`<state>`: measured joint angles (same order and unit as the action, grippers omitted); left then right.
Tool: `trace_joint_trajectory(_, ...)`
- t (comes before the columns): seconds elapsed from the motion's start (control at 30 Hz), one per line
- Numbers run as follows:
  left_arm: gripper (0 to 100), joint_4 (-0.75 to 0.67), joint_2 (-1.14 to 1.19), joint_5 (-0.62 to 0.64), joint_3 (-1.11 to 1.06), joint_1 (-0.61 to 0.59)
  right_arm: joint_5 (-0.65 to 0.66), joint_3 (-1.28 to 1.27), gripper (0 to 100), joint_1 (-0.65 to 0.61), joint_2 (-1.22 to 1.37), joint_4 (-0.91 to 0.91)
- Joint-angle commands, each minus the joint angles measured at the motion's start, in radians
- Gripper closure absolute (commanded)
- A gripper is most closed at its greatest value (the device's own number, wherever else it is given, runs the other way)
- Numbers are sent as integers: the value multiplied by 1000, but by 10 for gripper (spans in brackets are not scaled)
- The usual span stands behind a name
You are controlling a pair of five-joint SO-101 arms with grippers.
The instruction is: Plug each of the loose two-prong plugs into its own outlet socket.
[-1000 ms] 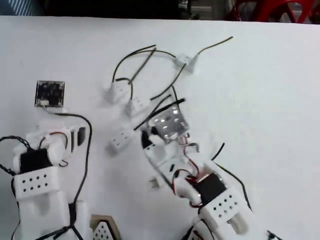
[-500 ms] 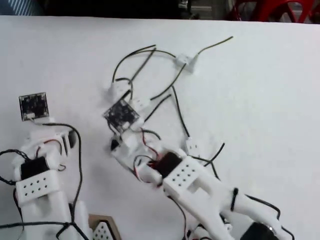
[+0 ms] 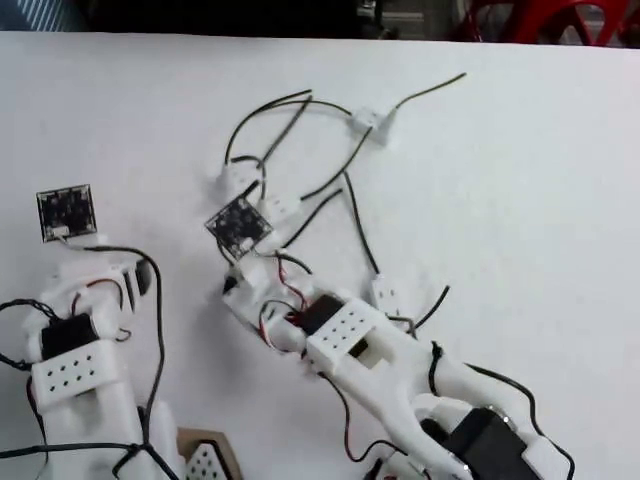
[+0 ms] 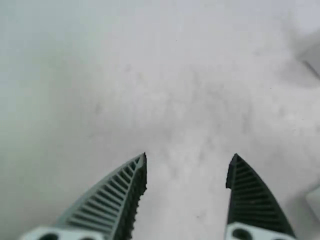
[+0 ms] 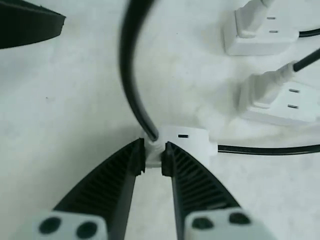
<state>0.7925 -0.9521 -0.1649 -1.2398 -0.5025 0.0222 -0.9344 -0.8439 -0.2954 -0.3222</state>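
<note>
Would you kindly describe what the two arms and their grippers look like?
Both the left arm and right arm are white plastic shells with black motors, grids of small round holes and thin red and black cables. The left gripper and right gripper have dark, pointed, ribbed fingers on pale bases with screw holes.

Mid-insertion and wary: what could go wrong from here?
1. The right gripper pinches the small white plug with its tips alone, so the plug may twist or slip.
2. The white plastic outlet block lies unheld on the white table, with the left gripper open elsewhere, so the block may slide.
3. The curved black cable could snag.
</note>
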Motion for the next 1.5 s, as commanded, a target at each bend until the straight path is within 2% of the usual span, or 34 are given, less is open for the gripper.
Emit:
trace_joint_trajectory(0.0, 736, -20, -33, 5, 2, -8, -9, 46, 981, 10, 1, 19)
trace_joint_trajectory(0.6, 736, -18, -30, 2, 0, -8, -11, 40, 981, -7, 88, 51)
trace_joint_trajectory(0.87, 736, -18, -30, 2, 0, -8, 5, 48, 981, -13, 99, -64)
trace_joint_trajectory(1.07, 736, -18, -30, 2, 0, -8, 127, 87, 981, -21, 171, -90)
trace_joint_trajectory(1.3, 736, -18, -30, 2, 0, -8, 127, 262, 981, -30, 298, -275)
trace_joint_trajectory(1.47, 736, -17, -30, 2, 0, -8, 127, 336, 981, -16, 329, -294)
